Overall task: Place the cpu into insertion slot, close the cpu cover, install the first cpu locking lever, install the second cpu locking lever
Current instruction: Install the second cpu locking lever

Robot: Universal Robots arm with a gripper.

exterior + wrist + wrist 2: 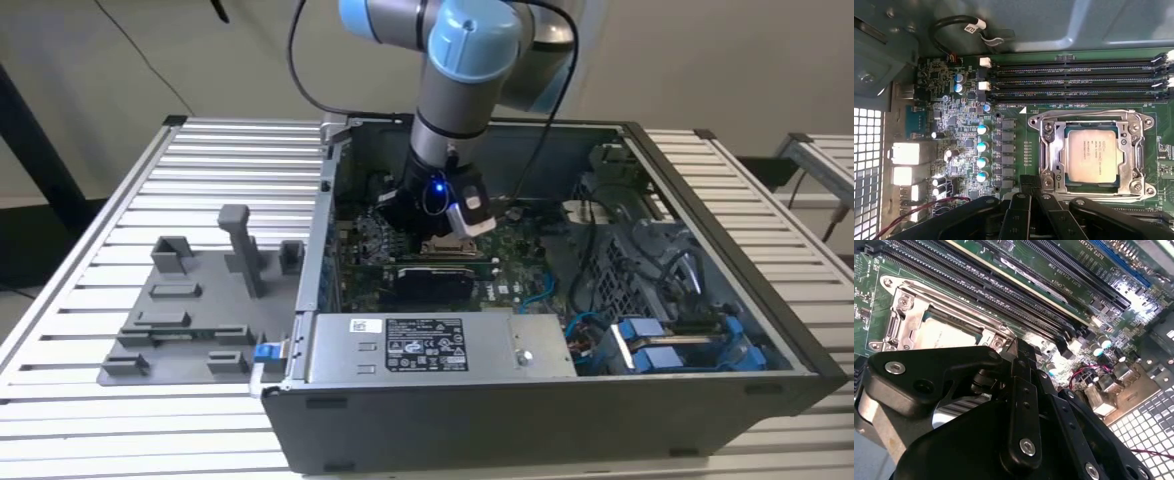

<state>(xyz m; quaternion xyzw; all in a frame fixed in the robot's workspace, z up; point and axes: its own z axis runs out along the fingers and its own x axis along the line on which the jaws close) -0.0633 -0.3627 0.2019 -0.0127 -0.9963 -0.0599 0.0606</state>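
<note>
The cpu [1091, 156] lies flat in the insertion slot [1054, 155], its silver top showing through the square window of the cpu cover [1134, 150]. The cover lies down around the chip. A thin wire lever [1089, 115] runs along the frame's edge; I cannot tell whether it is latched. In the second wrist view the cpu [946, 335] sits just beyond my gripper [1015, 354]. My gripper [1029, 184] is shut with nothing in it, its tip right beside the socket's corner. In the exterior view my gripper [451, 222] hangs low inside the computer case, over the socket [451, 246].
Long black memory slots [1079, 80] run beside the socket. Blue-topped capacitors [982, 146] stand on the other side. The case walls [721, 200] enclose the board, with a power supply [427, 345] in front and blue connectors [667, 345]. A grey fixture plate [187, 310] lies at the exterior view's left.
</note>
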